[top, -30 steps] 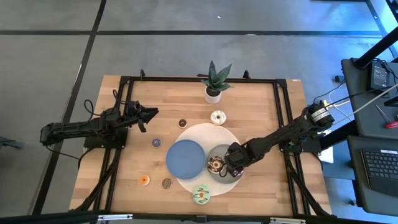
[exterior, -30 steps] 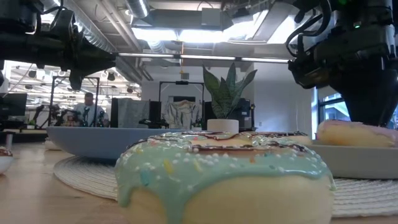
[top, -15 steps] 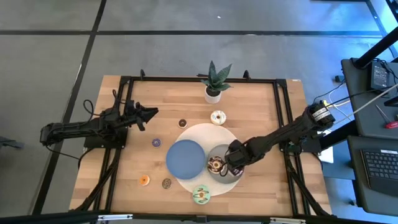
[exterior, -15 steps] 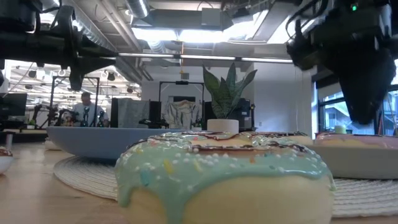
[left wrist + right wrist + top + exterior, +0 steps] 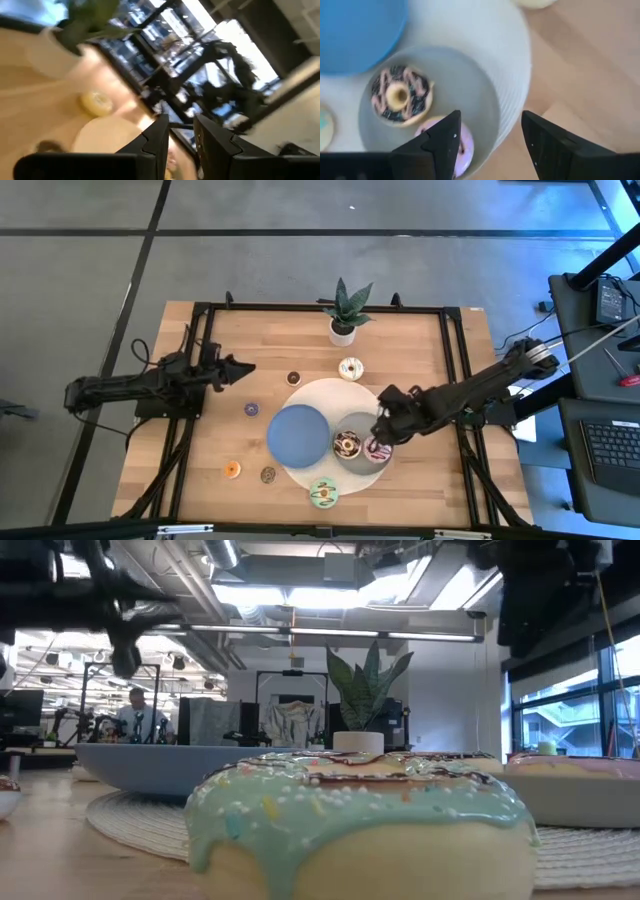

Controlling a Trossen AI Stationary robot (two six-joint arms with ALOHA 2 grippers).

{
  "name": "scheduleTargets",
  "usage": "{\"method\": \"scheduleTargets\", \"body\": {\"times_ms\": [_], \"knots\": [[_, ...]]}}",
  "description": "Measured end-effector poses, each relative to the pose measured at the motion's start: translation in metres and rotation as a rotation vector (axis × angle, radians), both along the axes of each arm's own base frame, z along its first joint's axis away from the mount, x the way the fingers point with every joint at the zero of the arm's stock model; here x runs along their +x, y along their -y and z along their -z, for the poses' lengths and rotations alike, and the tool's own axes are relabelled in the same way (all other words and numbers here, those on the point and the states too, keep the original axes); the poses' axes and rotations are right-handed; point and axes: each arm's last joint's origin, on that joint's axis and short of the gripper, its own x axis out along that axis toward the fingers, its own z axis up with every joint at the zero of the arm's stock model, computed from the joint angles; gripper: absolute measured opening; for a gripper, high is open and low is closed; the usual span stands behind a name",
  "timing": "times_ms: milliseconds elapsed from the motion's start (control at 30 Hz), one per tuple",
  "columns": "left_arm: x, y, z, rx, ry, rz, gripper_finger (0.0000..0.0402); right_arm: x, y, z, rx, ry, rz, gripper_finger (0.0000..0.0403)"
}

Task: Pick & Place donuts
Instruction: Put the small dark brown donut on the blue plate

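My right gripper (image 5: 385, 423) hangs open above the right rim of the grey plate (image 5: 360, 464). Its fingers (image 5: 447, 145) stand over the plate's edge and touch nothing. The chocolate donut (image 5: 400, 95) and the pink donut (image 5: 377, 448) lie flat side by side on that plate. The white donut (image 5: 350, 368) rests on the table near the plant. The green donut (image 5: 323, 493) lies at the near edge and fills the low view (image 5: 360, 830). Brown (image 5: 293, 378), purple (image 5: 252, 409), orange (image 5: 232, 470) and dark (image 5: 268, 475) mini rings lie on the wood. My left gripper (image 5: 245, 367) hovers left of the brown ring with a narrow gap (image 5: 181, 135).
A blue plate (image 5: 297, 434) sits beside the grey one on a round white mat (image 5: 330, 392). A potted plant (image 5: 345, 315) stands at the far edge. Black frame rails run along the table's left and right sides. Bare wood lies to the right of the mat.
My right gripper has risen from the grey plate and drawn back toward the table's right edge. The pink donut, which the gripper covered before, has sunk a little and now lies on the grey plate beside the chocolate one. My left gripper has turned slightly in place.
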Motion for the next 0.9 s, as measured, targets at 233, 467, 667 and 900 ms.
{"method": "scheduleTargets", "body": {"times_ms": [233,467,667,900], "knots": [[0.005,0.002,-0.050,0.139,0.025,-0.057,0.0086,-0.026,0.018,0.001,0.016,0.033,0.071,0.0211],[0.039,-0.002,-0.086,0.237,-0.095,-0.069,0.0086,-0.043,0.032,0.009,-0.035,0.105,0.118,0.0211],[0.080,-0.007,-0.086,0.301,-0.377,-0.014,0.0086,-0.051,0.036,0.016,0.045,0.314,0.093,0.0211],[0.121,-0.015,-0.072,0.393,-0.647,0.043,0.0086,-0.047,0.034,0.018,0.017,0.697,-0.145,0.0211]]}}
